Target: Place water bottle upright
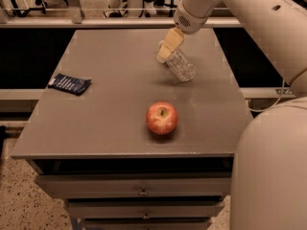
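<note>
Just beneath the gripper (169,46), touching it, the water bottle (182,67) lies on its side on the table (105,119); whether the gripper is clamped on it I cannot tell. Likely light, slick and crushable, best held across its ribbed body

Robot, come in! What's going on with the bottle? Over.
Gripper at the bottle's top end, over the table's far side. Bottle on its side, not upright yet. Apple sits nearer, apart from it; nothing in the way.
</note>
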Controlling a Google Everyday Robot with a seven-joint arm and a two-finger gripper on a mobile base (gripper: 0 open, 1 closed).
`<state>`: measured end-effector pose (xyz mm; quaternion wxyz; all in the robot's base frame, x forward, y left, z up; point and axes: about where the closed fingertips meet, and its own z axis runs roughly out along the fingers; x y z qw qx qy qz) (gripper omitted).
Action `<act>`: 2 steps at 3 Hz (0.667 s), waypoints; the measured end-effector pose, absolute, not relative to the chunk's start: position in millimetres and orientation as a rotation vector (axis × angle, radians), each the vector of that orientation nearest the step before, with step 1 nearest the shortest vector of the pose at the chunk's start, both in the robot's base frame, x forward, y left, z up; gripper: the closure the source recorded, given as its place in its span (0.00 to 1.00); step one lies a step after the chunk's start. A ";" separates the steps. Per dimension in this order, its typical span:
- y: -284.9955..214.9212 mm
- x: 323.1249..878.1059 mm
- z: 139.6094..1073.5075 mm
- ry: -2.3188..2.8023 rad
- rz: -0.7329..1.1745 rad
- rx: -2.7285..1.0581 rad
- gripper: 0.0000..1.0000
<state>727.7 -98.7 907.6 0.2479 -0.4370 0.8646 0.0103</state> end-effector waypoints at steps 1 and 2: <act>-97.5 752.3 896.8 2.424 0.055 -1.038 0.00; -84.8 767.5 880.3 2.542 0.002 -0.891 0.00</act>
